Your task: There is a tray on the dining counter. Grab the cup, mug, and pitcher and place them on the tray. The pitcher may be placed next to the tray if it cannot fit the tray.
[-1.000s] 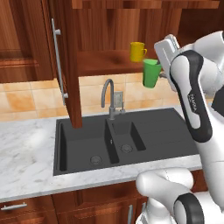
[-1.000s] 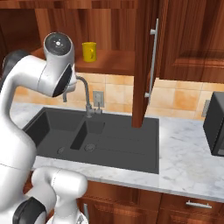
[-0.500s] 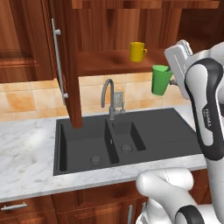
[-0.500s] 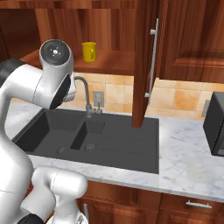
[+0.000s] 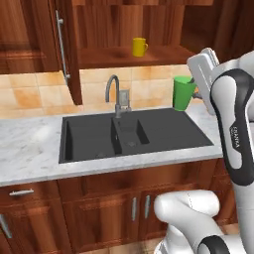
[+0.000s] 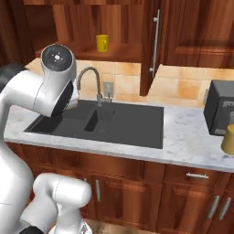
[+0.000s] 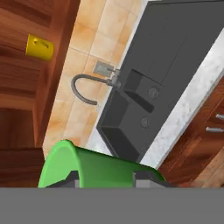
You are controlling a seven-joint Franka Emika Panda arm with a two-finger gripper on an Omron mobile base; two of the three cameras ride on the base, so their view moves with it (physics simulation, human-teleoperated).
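Kitchen setting: marble counter (image 5: pixel 30 149) with a black double sink (image 5: pixel 134 136) and a curved grey faucet (image 5: pixel 115 94), tiled backsplash behind, reddish wood cabinets above and below.

Claw (image 5: pixel 197 94): raised in the air in front of the counter and sink. Fingers closed partway onto the cup (image 5: pixel 183 93), one on each side of its wall as seen in the hand view (image 7: pixel 100 168).

Cup: bright green tumbler, no handle, gripped and clear of the counter, upright in the left base view.

Mug (image 5: pixel 139 47): yellow, loop handle, standing on the open cabinet shelf (image 5: pixel 129 53), up and well away from the claw, beyond the faucet; also visible at (image 6: pixel 102 43) and (image 7: pixel 39 47).

Cabinet door (image 5: pixel 67 49): swung open, edge-on, further from the claw than the mug.

Dark appliance (image 6: pixel 220 107): on the counter's far right in the right base view, with an orange-yellow vessel (image 6: pixel 228 137) at the frame edge in front of it, identity unclear.
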